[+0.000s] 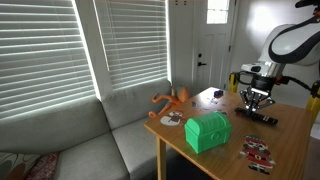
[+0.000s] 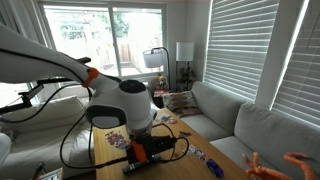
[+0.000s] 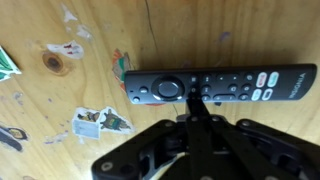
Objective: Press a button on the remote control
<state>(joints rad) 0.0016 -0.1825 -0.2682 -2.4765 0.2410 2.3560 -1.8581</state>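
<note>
Jaws tip-down on the remote control, seen from the wrist.
Black remote control [image 3: 250, 85] lies flat on the wooden worktop [image 3: 100, 40], button face up, long axis across the wrist view. Jaws are drawn together with nothing between them; their joined tip meets the remote near mid-length, just beside the round navigation ring [image 3: 166, 87]. In an exterior view, the green box [image 1: 208, 131] sits well apart on the worktop.
</note>
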